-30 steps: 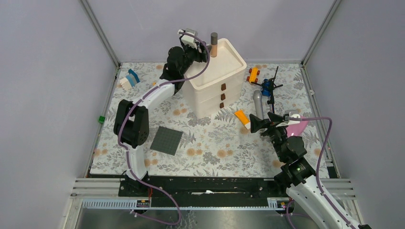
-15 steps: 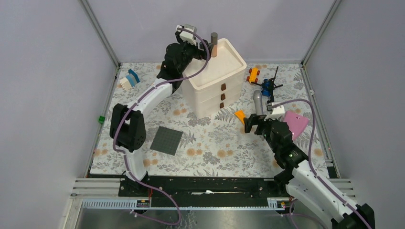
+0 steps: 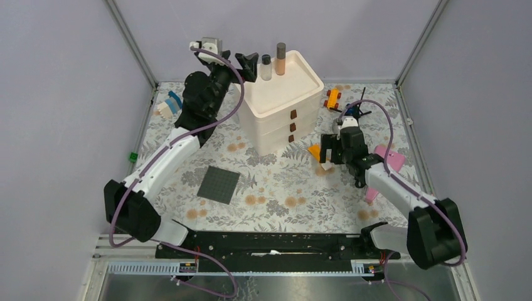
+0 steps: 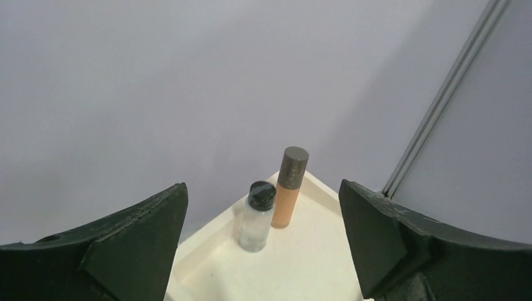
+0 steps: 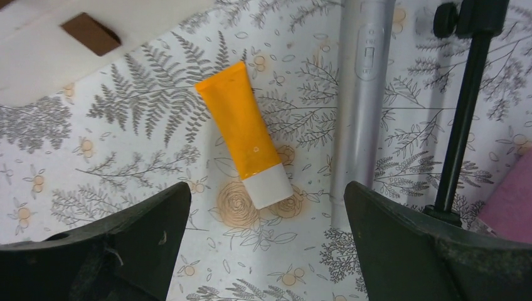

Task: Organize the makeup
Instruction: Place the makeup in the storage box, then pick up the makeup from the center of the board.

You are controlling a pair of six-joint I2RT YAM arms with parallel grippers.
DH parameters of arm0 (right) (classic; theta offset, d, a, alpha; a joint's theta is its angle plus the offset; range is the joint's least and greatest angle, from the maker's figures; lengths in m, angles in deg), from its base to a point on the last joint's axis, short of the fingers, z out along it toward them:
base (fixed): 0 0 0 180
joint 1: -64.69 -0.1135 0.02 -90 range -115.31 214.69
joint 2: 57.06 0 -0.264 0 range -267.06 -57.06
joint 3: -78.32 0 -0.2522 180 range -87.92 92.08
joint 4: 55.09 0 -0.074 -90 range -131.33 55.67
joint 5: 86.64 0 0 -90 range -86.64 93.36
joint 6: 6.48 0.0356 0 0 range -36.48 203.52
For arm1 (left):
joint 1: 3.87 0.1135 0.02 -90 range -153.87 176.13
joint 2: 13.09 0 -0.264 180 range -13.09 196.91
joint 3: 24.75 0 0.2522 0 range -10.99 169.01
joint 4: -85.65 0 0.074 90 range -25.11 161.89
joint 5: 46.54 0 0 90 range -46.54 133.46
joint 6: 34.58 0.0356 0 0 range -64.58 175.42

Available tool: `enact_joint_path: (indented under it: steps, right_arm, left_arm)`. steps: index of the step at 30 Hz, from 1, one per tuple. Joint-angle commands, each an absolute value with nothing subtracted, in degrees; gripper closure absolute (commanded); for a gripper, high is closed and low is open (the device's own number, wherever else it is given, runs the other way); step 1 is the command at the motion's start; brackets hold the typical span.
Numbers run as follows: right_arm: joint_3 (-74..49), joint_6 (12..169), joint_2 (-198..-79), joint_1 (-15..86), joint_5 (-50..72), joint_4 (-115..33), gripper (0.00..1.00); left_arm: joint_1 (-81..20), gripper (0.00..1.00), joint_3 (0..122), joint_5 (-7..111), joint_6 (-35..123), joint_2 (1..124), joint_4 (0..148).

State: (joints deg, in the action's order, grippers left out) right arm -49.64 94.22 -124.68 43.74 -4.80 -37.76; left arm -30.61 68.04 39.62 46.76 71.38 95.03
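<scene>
A black-capped clear bottle (image 4: 257,216) (image 3: 266,68) and a dark-capped beige tube (image 4: 290,188) (image 3: 281,59) stand upright at the far corner of the white drawer unit's top tray (image 3: 295,84). My left gripper (image 4: 263,251) (image 3: 248,63) is open, a little to the left of the bottle and holding nothing. My right gripper (image 5: 266,251) (image 3: 331,150) hangs open over the mat, just short of the white cap of an orange tube (image 5: 244,135) (image 3: 317,155) lying flat. A silver-grey tube (image 5: 364,94) lies to the right of the orange one, and a thin black tripod stand beyond that.
A pink item (image 3: 389,157) lies under my right arm. An orange toy car (image 3: 332,98) sits behind the drawer unit's right side. A dark grey baseplate (image 3: 219,184), blue-and-white bricks (image 3: 169,104) and a green brick (image 3: 133,157) lie on the left.
My left gripper opened, let go of the clear bottle on the top tray and drew back to the left. My right arm moved down over the orange tube.
</scene>
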Motion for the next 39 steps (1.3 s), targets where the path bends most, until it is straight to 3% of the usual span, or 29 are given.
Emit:
enact_joint_path:
  steps: [1, 10, 19, 26, 39]
  right_arm:
    - [-45.1, 93.8, -131.2, 48.4, 2.9, -38.3, 0.00]
    - [-41.3, 89.8, -141.4, 48.9, 12.0, -38.4, 0.04]
    - [-39.9, 89.7, -146.7, 48.8, 8.5, -34.6, 0.12]
    - [-39.5, 88.7, -148.6, 47.7, 10.2, -33.7, 0.24]
    - [-38.0, 88.4, -152.9, 42.9, 0.9, -30.0, 0.47]
  left_arm:
    - [-30.5, 0.01, 63.4, 32.1, 39.3, 65.7, 92.0]
    - [-30.5, 0.01, 50.7, 34.1, 30.3, 54.6, 86.5]
    - [-30.5, 0.01, 42.0, 32.4, 33.5, 43.8, 79.2]
    - [-30.4, 0.01, 39.4, 30.6, 35.8, 42.2, 78.8]
    - [-30.0, 0.02, 39.3, 28.3, 37.3, 41.8, 76.5]
